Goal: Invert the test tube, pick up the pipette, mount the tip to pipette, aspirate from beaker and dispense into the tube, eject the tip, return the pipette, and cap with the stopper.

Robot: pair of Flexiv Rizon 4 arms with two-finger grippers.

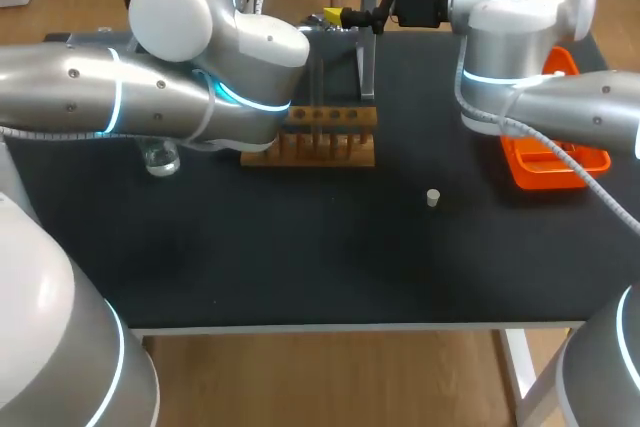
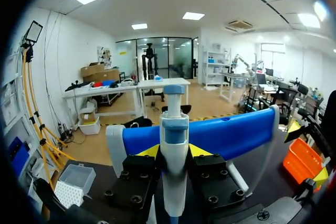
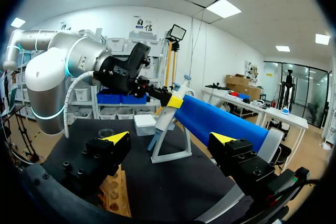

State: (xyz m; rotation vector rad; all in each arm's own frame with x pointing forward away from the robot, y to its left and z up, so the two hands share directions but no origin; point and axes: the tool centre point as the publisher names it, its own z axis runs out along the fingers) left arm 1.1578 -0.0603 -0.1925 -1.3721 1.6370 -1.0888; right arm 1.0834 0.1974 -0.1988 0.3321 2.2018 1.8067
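**Q:** Where is the pipette?

**A:** It is at its stand [image 1: 366, 57], on the desk's [image 1: 300, 267] 12 o'clock edge. In our left wrist view the pipette [image 2: 174, 129] rises upright between our left jaws. A yellow tip presses on each side, so they are pinching it. Its lower end is cut off below the fingers.

**Q:** And from overhead?

**A:** That grasp is largely hidden behind the elbow of our left arm [image 1: 150, 97]. Our right jaws hang spread wide at 3 o'clock of the stand, holding nothing. Our right wrist view looks out between them at the stand and the pinched pipette.

**Q:** What else is on the desk?

**A:** The wooden rack [image 1: 330, 132] sits mid-desk, its 9 o'clock end covered by our left arm. We cannot tell whether the test tube stands in it. The beaker [image 1: 160, 159] peeks out under that arm at 9 o'clock of the rack, partly covered. The white stopper [image 1: 433, 197] stands alone at 4 o'clock of the rack, well apart from it. The orange tray [image 1: 525, 172] at the desk's 3 o'clock edge is half hidden by our right arm [image 1: 520, 17], and we cannot make out what is in it. The tip box [image 2: 76, 182] shows beside our left jaws, its near end cut off.
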